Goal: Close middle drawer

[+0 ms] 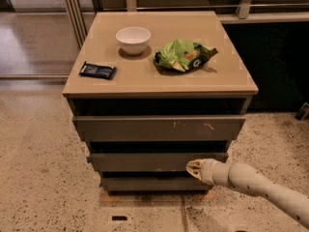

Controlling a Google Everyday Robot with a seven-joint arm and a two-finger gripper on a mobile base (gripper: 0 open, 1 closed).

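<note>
Camera view: a low grey-brown three-drawer cabinet stands on a speckled terrazzo floor, and the robot's cream-coloured arm reaches in from the lower right. The gripper sits at the right end of the middle drawer, its tip touching the plain front panel. Its fingers appear drawn together into one compact nub, holding nothing.

The middle drawer lies between the top drawer, whose front carries small pale scratch marks, and the narrower, darker bottom drawer. Its panel is set back beneath the top drawer's front and stands only a little forward of the bottom one, with a dark strip of shadow above it.

On the tan cabinet top, a white bowl stands upright towards the back. A crumpled green chip bag lies just to the bowl's right, and a dark wrapped snack bar lies flat near the left edge, apart from both.
</note>
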